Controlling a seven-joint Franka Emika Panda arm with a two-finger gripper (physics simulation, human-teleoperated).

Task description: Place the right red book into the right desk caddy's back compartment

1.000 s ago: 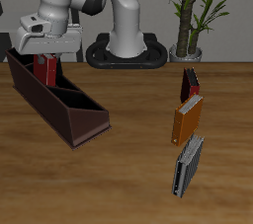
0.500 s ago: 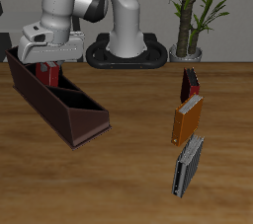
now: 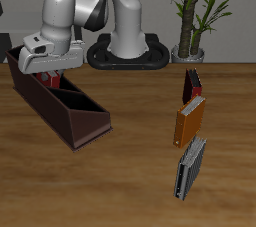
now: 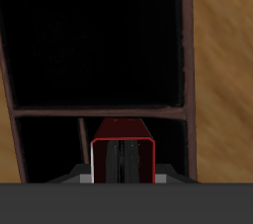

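3 books stand in a row on the wood table (image 3: 130, 171): dark book (image 3: 191, 84) at back, orange book (image 3: 190, 121) in the middle, grey book (image 3: 190, 167) near front. Potted plant (image 3: 192, 11) stands behind them.

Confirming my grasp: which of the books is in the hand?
The slim bright red book, lowered inside the long dark maroon caddy; the maroon-black, orange and grey books stand untouched on the table.

Your gripper (image 3: 46, 71) now sits lower than a second ago, down at the rim of the right desk caddy (image 3: 70, 111) in the upper left of the frame. The right red book (image 3: 43, 77) has sunk with it, so only a sliver shows above the caddy's wall.
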